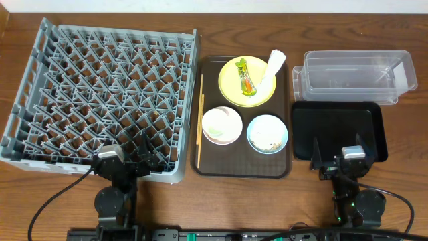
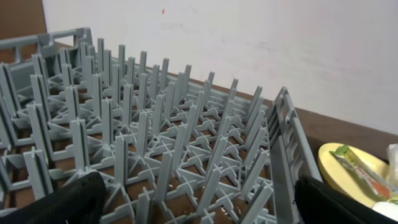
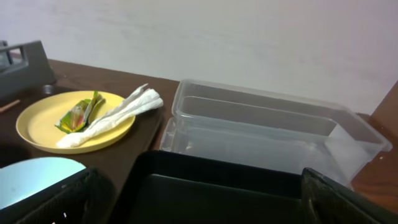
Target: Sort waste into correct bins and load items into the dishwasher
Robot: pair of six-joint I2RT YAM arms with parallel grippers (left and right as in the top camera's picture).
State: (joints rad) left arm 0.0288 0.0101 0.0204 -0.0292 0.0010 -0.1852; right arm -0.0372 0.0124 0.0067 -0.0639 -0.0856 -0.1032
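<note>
rack (image 1: 100,94): grey moulded plastic, matt, smooth pegs and walls
tabletop (image 1: 241,27): dark brown wood grain, smooth, low sheen
brown tray (image 1: 241,164): dark plastic by the look, finely textured, dull shine
plate (image 1: 227,80): yellow plastic, smooth, soft gloss
wrapper (image 1: 245,79): thin green-and-orange plastic film, glossy, creased
napkin (image 1: 271,65): white paper, matt, crumpled, soft-looking
white bowl (image 1: 222,125): smooth, glossy; ceramic or plastic, cannot tell
blue bowl (image 1: 257,127): light blue, smooth, glossy inside
scraps (image 1: 271,142): whitish grains, matt, rough
chopsticks (image 1: 200,120): pale bare wood, matt
tub (image 1: 348,73): clear plastic, smooth, shiny, see-through
black tray (image 1: 334,127): black plastic, smooth, satin with faint reflections
</note>
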